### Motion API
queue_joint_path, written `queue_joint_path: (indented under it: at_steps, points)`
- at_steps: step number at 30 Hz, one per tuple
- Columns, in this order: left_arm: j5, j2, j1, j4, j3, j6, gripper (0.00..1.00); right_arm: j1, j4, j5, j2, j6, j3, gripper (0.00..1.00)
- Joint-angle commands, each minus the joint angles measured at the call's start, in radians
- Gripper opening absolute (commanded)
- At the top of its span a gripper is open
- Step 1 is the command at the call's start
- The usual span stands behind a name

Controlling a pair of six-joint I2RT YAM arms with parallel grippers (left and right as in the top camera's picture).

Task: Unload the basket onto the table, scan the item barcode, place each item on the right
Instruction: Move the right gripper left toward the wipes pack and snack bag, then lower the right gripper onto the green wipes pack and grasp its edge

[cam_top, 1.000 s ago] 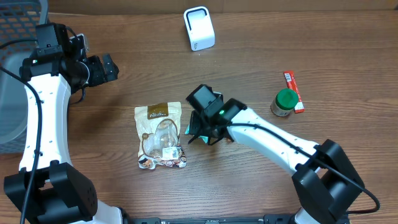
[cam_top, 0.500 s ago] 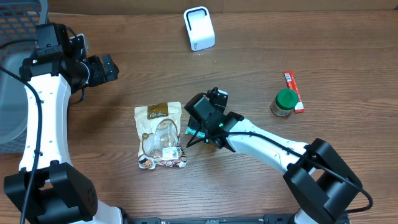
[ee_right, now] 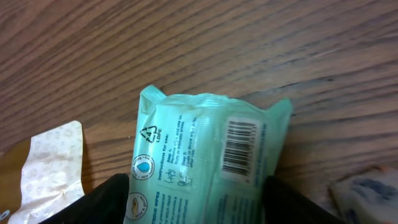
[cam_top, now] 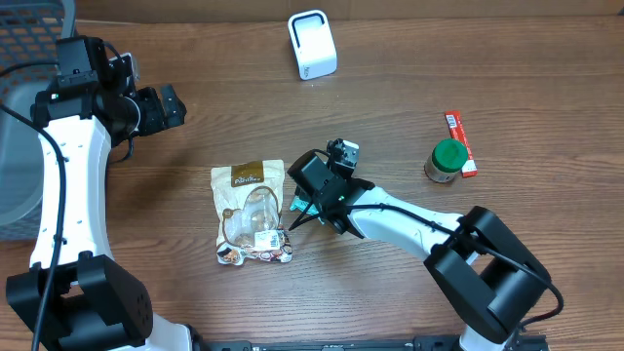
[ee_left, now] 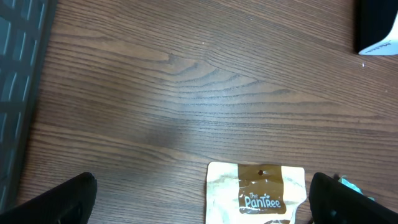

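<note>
A teal wipes pack (ee_right: 205, 155) lies on the wood table with its barcode label (ee_right: 239, 146) facing up. My right gripper (ee_right: 202, 208) is open low over it, one dark finger on each side of the pack, close against its edges. From overhead only a teal sliver of the pack (cam_top: 294, 206) shows under the right gripper (cam_top: 310, 200), just right of a white-and-brown snack pouch (cam_top: 253, 213). The white scanner (cam_top: 312, 44) stands at the back centre. My left gripper (cam_top: 166, 105) hovers open at the left, with the pouch top (ee_left: 258, 193) below it in the left wrist view.
A green-lidded jar (cam_top: 448, 161) and a red stick packet (cam_top: 460, 141) sit at the right. A grey basket (cam_top: 19, 117) stands at the left edge. The pouch corner (ee_right: 53, 162) lies close left of the wipes pack.
The right gripper has shifted slightly toward the back and turned over the wipes pack, and its jaws have widened. The pack, the pouch and the left arm have not moved.
</note>
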Motion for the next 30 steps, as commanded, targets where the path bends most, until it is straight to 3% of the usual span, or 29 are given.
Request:
queue_joint_path:
  at_steps: [1,7,11,19,23,27,28,30]
  points:
    - [-0.006,0.000,-0.002,0.000,0.003,-0.009,1.00,0.003,0.058,-0.072,0.008,-0.142,-0.006,0.68]
    - [-0.006,0.000,-0.002,0.001,0.003,-0.009,1.00,0.003,0.164,-0.362,0.008,-0.523,0.000,0.67]
    - [-0.006,0.000,-0.002,0.001,0.003,-0.009,1.00,-0.005,0.115,-0.374,0.008,-0.685,0.023,0.74]
    - [-0.006,0.000,-0.002,0.001,0.002,-0.009,1.00,-0.057,-0.116,-0.394,-0.068,-0.520,0.232,0.73]
    - [-0.006,0.000,-0.002,0.001,0.003,-0.009,1.00,-0.056,-0.256,-0.394,-0.071,-0.353,0.284,0.70]
    - [-0.006,0.000,-0.002,0.001,0.003,-0.009,1.00,-0.041,-0.349,-0.402,-0.065,-0.174,0.283,0.80]
    - [-0.006,0.000,-0.002,0.001,0.002,-0.009,1.00,-0.035,-0.364,-0.407,-0.065,-0.142,0.282,0.74]
    - [-0.006,0.000,-0.002,0.001,0.002,-0.009,1.00,-0.019,-0.398,-0.422,-0.065,-0.061,0.282,0.42]
